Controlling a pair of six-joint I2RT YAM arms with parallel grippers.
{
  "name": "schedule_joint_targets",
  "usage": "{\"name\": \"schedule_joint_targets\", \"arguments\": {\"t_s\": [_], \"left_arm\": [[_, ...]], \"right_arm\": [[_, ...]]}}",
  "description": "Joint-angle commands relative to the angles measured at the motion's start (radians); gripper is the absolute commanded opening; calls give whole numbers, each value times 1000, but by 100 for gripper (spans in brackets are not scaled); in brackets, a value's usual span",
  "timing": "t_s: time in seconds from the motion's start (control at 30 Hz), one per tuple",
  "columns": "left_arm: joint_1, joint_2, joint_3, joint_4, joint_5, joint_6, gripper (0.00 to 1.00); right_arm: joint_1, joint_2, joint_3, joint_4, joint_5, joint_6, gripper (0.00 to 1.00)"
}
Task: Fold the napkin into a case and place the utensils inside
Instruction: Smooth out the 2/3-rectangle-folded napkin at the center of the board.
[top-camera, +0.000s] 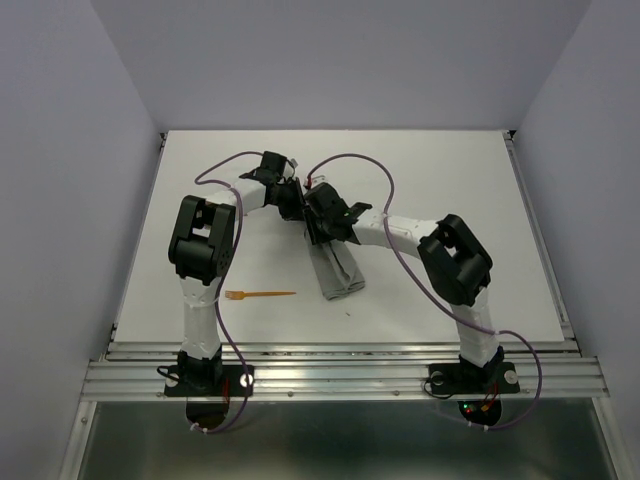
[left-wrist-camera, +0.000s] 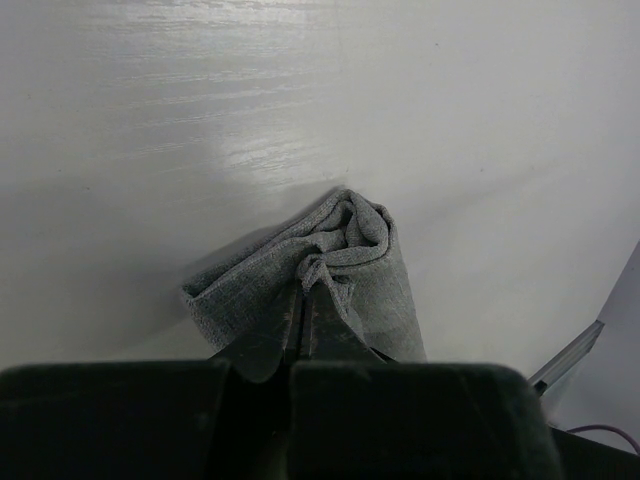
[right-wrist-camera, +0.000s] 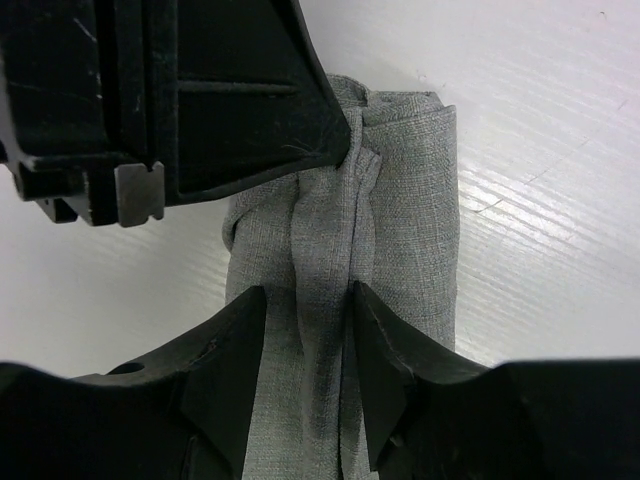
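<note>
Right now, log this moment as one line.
left gripper: shut on napkin | right gripper: open, astride napkin fold | fork: outside napkin

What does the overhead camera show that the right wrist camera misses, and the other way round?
Only the overhead view: the orange fork lying on the table beside the left arm, and both whole arms with their cables.
Only the right wrist view: the right gripper with a finger on either side of a raised fold, and the cloth's weave and creases up close.
Both: the folded grey napkin, with the left gripper at its far end.
</note>
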Motion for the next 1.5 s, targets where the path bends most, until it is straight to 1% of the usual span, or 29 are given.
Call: {"name": "schedule_joint_targets", "arguments": {"t_s": [0.0,0.1,0.27,0.6,0.9,1.03,1.07,1.17,1.4,1.47], "left_arm": [[7,-30,-25,-5,0,21,0],[5,-31,-30,-2,1,20,0],[7,-36,-31,-2,1,20,0],[7,-40,-30,-3,4,23,0],[7,-40,-28,-8,1,27,0],[7,-43,-27,-6,4,27,0],[5,-43,-27,-8,4,27,0],[7,-43,-24,-9,4,27,0],[7,-45,-24,-14,7,29,0],[7,-47,-24,-14,7,29,0]], "right_arm": [[-5,-8,42,21,37,11,47],[-14,-10,42,26,57,20,50],[-24,11,68,27,51,23,50],[-51,77,145,29,-15,22,49],[-60,120,167,29,-56,40,50],[-60,124,159,38,-76,43,46],[-60,122,154,44,-82,43,41],[-60,114,133,64,-98,42,34],[-60,104,104,80,-56,37,34],[-60,91,79,103,-41,39,36]]}}
